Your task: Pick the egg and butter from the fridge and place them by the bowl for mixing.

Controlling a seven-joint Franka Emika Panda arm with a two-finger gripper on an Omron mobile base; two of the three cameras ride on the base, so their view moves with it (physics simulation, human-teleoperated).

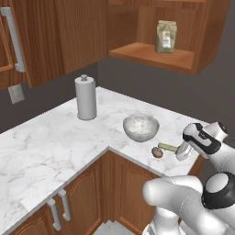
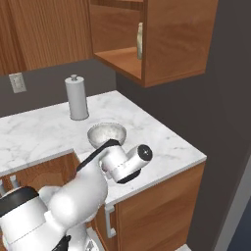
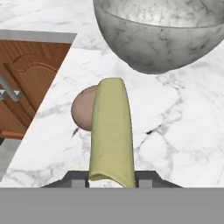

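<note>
My gripper (image 3: 111, 177) is shut on the butter (image 3: 111, 131), a thin yellow-olive stick that juts forward from the fingers just above the marble counter (image 3: 175, 131). The dull brown egg (image 3: 83, 108) rests on the counter right beside the stick, to its left. Beyond both stands the pale speckled bowl (image 3: 162, 35). In the left base view the butter (image 1: 168, 147) points from the gripper (image 1: 182, 150) toward the egg (image 1: 157, 152), just in front of the bowl (image 1: 141, 127) near the counter's edge. The right base view has the bowl (image 2: 106, 133) behind my arm. The fridge is out of view.
A tall grey-white paper roll (image 1: 86, 97) stands farther back on the counter (image 1: 55, 147). An open wall shelf (image 1: 156, 55) holds a bag (image 1: 166, 36). Wooden cabinet doors (image 1: 133, 188) sit below the counter's inner corner, close to the egg.
</note>
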